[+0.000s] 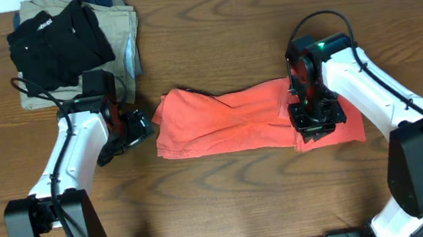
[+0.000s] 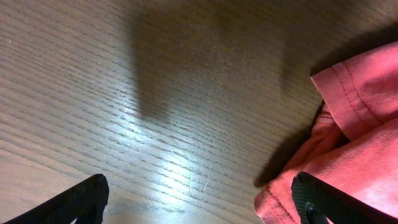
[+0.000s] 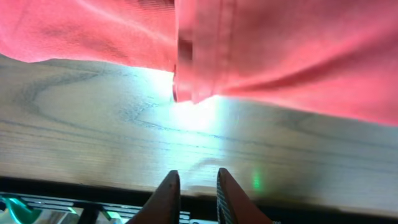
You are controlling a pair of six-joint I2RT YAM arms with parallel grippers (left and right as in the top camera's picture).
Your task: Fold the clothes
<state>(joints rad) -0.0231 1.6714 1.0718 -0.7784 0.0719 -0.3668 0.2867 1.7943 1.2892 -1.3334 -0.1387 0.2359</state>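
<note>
One coral T-shirt lies bunched in a long band between my grippers, only part folded by my reckoning.
My right gripper sits over its right end, fingers nearly together and holding nothing. My left gripper hovers just beside the left hem, fingers wide and empty. I'd pinch both ends at the hems, lift evenly, and keep the edges aligned.
</note>
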